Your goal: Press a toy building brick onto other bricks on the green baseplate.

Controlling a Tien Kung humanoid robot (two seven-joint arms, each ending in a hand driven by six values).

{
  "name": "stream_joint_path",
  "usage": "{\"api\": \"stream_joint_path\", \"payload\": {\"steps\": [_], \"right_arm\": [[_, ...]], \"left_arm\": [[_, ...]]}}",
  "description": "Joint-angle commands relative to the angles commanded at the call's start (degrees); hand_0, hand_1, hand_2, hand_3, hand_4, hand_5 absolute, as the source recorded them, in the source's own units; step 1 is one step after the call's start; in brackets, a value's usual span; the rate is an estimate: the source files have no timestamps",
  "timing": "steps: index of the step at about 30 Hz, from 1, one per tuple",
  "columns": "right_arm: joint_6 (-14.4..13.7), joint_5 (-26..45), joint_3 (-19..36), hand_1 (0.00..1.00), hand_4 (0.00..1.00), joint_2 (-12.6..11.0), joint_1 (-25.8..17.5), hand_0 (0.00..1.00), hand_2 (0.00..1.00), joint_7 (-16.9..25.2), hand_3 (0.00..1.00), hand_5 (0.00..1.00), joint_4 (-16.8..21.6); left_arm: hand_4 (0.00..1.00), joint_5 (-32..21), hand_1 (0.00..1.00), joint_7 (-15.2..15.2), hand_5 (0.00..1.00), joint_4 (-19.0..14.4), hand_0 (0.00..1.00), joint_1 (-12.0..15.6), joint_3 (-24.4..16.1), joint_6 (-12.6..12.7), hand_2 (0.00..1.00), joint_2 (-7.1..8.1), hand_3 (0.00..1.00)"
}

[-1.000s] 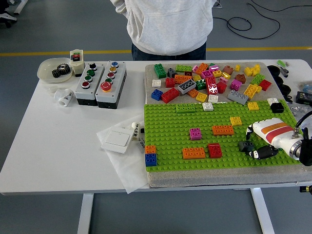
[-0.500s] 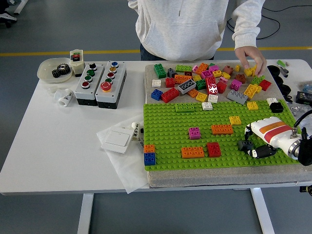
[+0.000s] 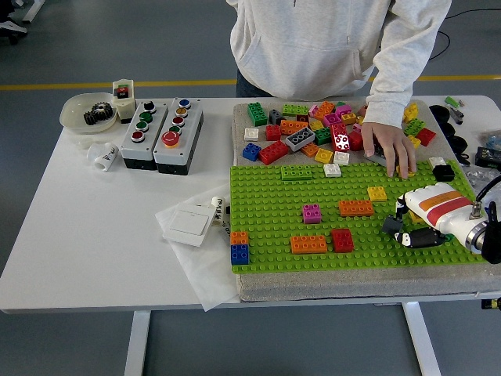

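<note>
The green baseplate point(image 3: 266, 196) lies on a grey mat. On it stand an orange brick point(image 3: 356, 207), a magenta brick point(image 3: 311, 213), a red brick point(image 3: 341, 240), a long orange brick point(image 3: 308, 244), a yellow brick point(image 3: 377, 193) and a green brick point(image 3: 297, 172). An orange-on-blue stack point(image 3: 240, 247) sits at its left edge. My right hand point(image 3: 409, 233) rests low on the plate's right side, its fingers loosely curled, and I see a dark grey brick in them. A person's hand point(image 3: 387, 147) lies on the near edge of the loose brick pile point(image 3: 329, 125).
Two button boxes point(image 3: 160, 133) and a bowl with a gear point(image 3: 88, 111) stand at the back left. A white switch plate point(image 3: 188, 225) lies on paper left of the baseplate. Black parts point(image 3: 443, 172) lie near the plate's far right corner.
The person stepped right and brought a hand down, first to the yellow bricks at the back, now nearer. The small orange and magenta bricks stand where they were. My right hand barely shifted.
</note>
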Motion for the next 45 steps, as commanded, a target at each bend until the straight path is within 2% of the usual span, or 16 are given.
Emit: {"api": "stream_joint_path", "payload": {"steps": [30,34,35,40,41,45], "right_arm": [[-0.1,-0.7,1.8,0.511,0.69,-1.1,-1.2,0.496,0.569,-0.5,0.49,0.509,5.3],[-1.4,0.7,3.1,0.511,0.69,-1.4,-2.2,0.496,0.569,-0.7,0.49,0.509,6.7],[-1.7,0.9,3.4,0.595,0.786,-1.6,-2.5,0.549,0.638,-0.8,0.517,0.491,7.4],[-3.0,2.6,3.9,0.595,0.786,-1.9,-3.2,0.549,0.638,-0.9,0.517,0.491,9.3],[-3.5,3.7,3.8,0.635,0.924,-2.0,-3.4,0.58,0.704,-0.9,0.571,0.558,9.9],[-3.8,4.7,2.9,0.635,0.924,-2.4,-3.9,0.58,0.704,-0.9,0.571,0.558,12.6]], "left_arm": [[0.614,0.4,0.763,0.1,0.63,0.0,0.761,-0.3,-0.3,0.0,0.786,0.07,0.589],[0.614,0.3,0.763,0.0,0.63,0.0,0.761,-0.2,-0.3,0.0,0.786,0.05,0.589],[0.614,0.5,0.764,0.1,0.631,0.0,0.762,-0.2,-0.4,0.0,0.786,0.05,0.589],[0.614,0.8,0.764,0.1,0.631,0.0,0.762,-0.1,-0.6,-0.1,0.786,0.08,0.589],[0.614,0.9,0.764,0.1,0.631,0.0,0.761,0.0,-0.7,-0.1,0.786,0.08,0.589],[0.614,1.5,0.764,0.2,0.631,0.0,0.761,0.2,-0.9,-0.3,0.786,0.14,0.589]]}}
